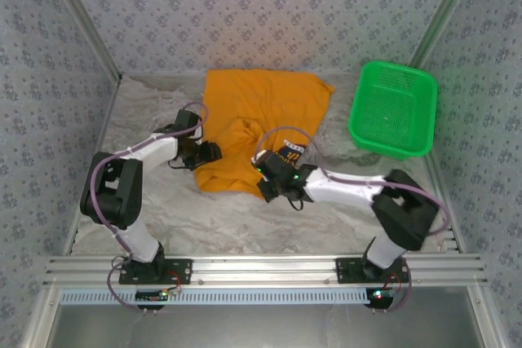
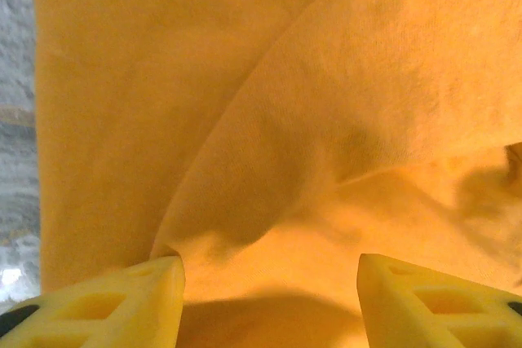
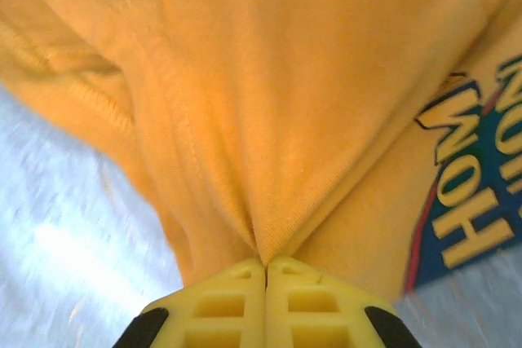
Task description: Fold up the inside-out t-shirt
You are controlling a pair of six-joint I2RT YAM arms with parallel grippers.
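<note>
my right gripper (image 3: 266,270) was pinched fully together on a raised ridge of the t-shirt (image 3: 269,103). the soft orange-yellow knit gathered into creases that ran straight up from its two yellow, ribbed plastic fingers (image 3: 220,303). a stitched seam (image 3: 98,99) lay up and left of the pinch. a blue, red and yellow print (image 3: 469,201) with block letters sat to its right, and a pale crinkled sheet (image 3: 73,234) lay below left. my left gripper (image 2: 269,283) stood partly open with its fingers (image 2: 122,299) apart. smooth cloth with one broad fold spread ahead of and between them, and i could not tell whether they touched it. the wrist views gave weave and stitching. the overhead view gave the shirt's whole rumpled outline, lying between both grippers and reaching away from them, plus a green mesh basket (image 1: 387,144) well right of the right gripper. one shirt, one basket, two arms.
</note>
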